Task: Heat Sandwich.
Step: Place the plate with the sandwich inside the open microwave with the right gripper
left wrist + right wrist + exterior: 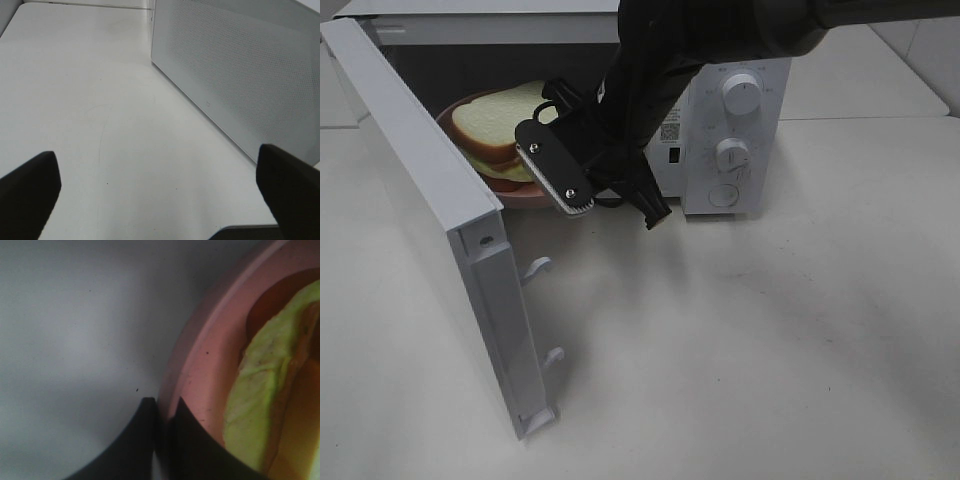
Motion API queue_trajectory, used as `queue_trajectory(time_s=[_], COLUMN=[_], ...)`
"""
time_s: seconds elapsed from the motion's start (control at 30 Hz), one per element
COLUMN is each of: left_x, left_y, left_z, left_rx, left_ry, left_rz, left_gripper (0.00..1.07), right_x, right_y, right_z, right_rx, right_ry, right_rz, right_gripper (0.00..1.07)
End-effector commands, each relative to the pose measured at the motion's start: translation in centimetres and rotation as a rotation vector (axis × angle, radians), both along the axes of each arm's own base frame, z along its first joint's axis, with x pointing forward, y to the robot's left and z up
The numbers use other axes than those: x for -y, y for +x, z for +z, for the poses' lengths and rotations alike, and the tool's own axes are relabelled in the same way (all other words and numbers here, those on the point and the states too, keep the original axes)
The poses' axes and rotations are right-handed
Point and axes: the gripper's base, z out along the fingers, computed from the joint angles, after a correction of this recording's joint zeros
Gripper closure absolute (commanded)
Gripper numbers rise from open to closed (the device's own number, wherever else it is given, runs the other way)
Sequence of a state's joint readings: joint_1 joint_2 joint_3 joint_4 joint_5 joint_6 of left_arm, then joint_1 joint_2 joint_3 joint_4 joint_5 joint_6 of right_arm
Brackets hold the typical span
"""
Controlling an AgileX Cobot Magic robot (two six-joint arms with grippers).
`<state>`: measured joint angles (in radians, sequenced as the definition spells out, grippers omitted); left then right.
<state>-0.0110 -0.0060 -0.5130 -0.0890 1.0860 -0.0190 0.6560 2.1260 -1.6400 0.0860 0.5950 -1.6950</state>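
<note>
Microwave: white boxy oven (740, 120) at the far middle of the white table (770, 330); its white door (420, 170) is swung open to the left.
Sandwich: thick white bread slices with tan crust and pale green-yellow filling (500, 125), lying on a round pink plate (525, 195) inside the oven cavity, towards its left side.
Right gripper: black fingertips (162, 405) pressed together, pinching the plate's rim.
Left gripper: black fingertips (157, 165) spread wide over bare table, near the open door's perforated outer face, holding nothing.
</note>
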Motion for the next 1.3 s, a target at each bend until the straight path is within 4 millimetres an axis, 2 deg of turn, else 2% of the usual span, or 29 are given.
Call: queue_trajectory(time_s=[0.03,0.6,1.0,1.13,1.23,1.3], left_x=[0.1,0.1,0.1,0.1,0.1,0.1], left_y=[-0.2,-0.2,-0.2,-0.2,-0.2,-0.2], left_z=[0.1,0.1,0.1,0.1,0.1,0.1], left_rx=[0.030,0.030,0.030,0.030,0.030,0.030], left_ry=[-0.007,-0.007,-0.007,-0.007,-0.007,-0.007], left_rz=[-0.011,-0.011,-0.011,-0.011,-0.011,-0.011], left_gripper=[0.07,0.07,0.07,0.07,0.07,0.07], right_x=[-0.6,-2.8,-3.5,-3.6,-3.6,-3.6], right_y=[1.0,5.0,6.0,6.2,6.5,6.6], right_z=[0.4,-0.1,-1.3,-1.9,-2.0,-2.0], right_rx=[0.017,0.051,0.093,0.088,0.101,0.103], right_ry=[0.020,0.047,0.077,0.081,0.111,0.120], right_rz=[-0.030,-0.184,-0.183,-0.197,-0.268,-0.287], right_gripper=[1.03,1.03,1.01,0.97,0.86,0.83])
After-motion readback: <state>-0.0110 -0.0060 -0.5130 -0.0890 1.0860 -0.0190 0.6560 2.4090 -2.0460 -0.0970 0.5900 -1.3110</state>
